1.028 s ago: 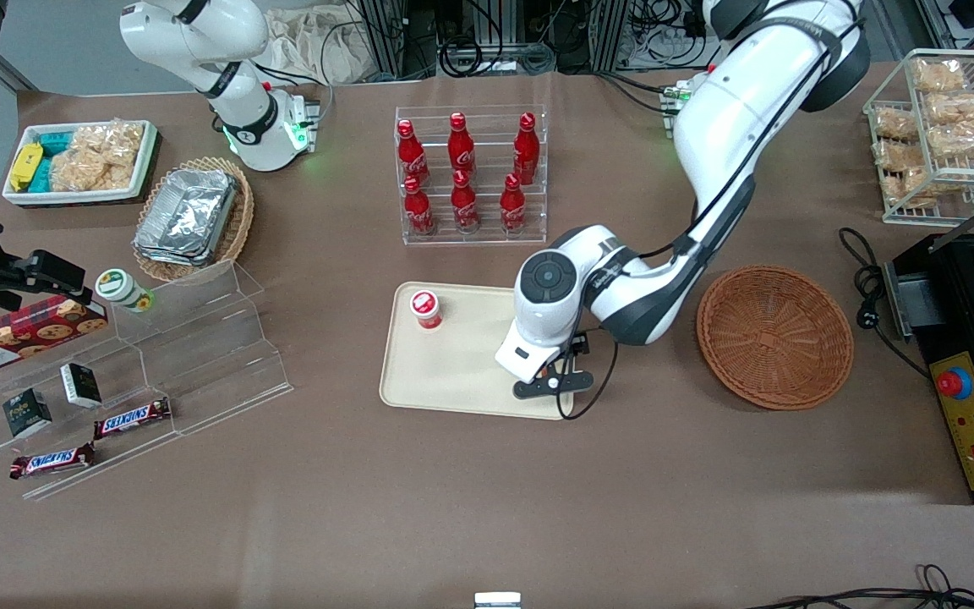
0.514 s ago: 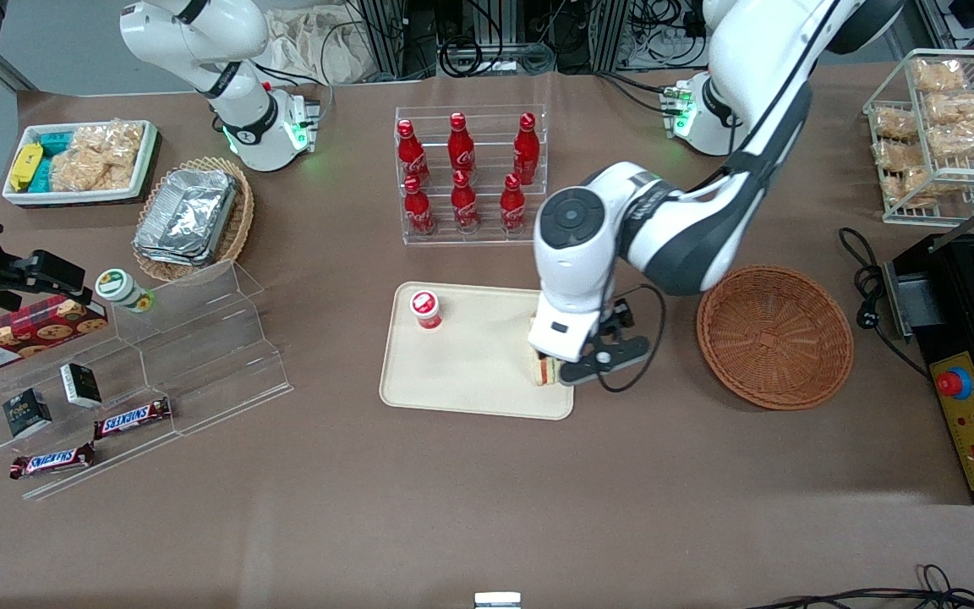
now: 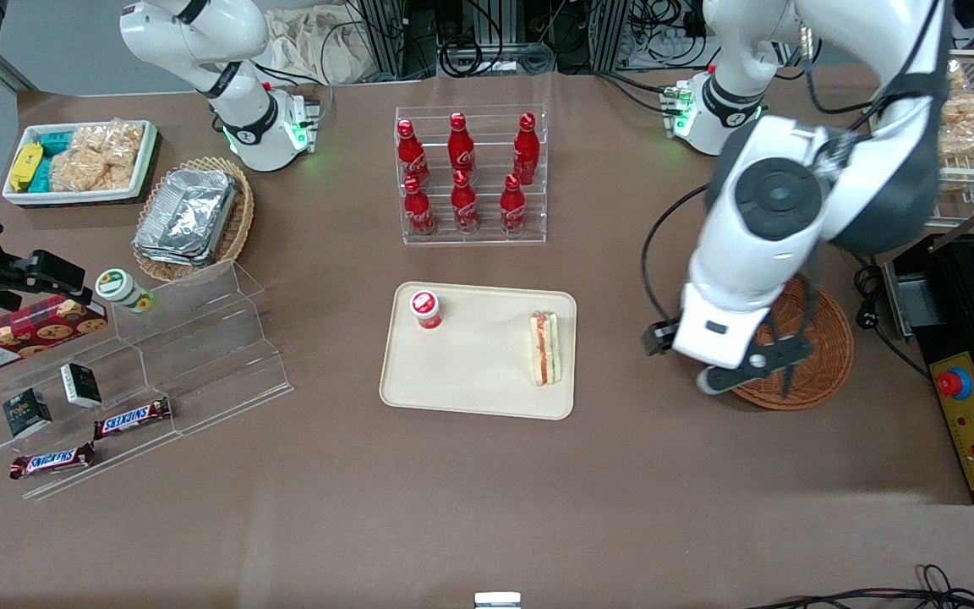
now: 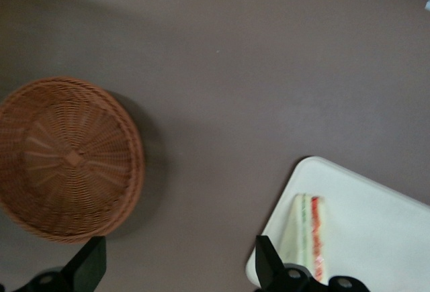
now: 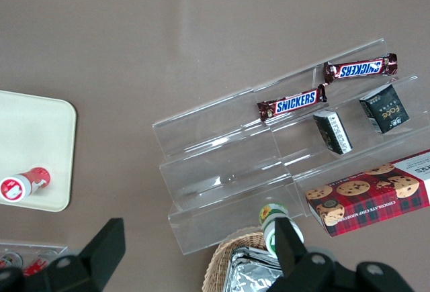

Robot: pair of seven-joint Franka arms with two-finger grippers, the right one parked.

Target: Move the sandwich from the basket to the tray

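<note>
Since half a second ago my hand (image 3: 745,372) has left the sandwich (image 3: 544,348) lying on the tray (image 3: 470,372) and swung above the basket (image 3: 825,355), fingers apart and empty. Apparently done, so I should keep clear.

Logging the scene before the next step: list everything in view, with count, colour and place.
sandwich: 1, white with red-green stripe, on the tray's edge nearest the basket
tray: 1, cream, mid-table
red-capped cup: 1, on tray
basket: 1, reddish-brown, empty, beside tray
cola bottles: 6, red, in a clear rack
foil trays: silver stack, in a pale basket
Snickers bars: 2, brown, on acrylic steps
cookie box: 1, red
snack bags: golden, in a wire rack
pincer: 1, black, open, above the basket's edge
</note>
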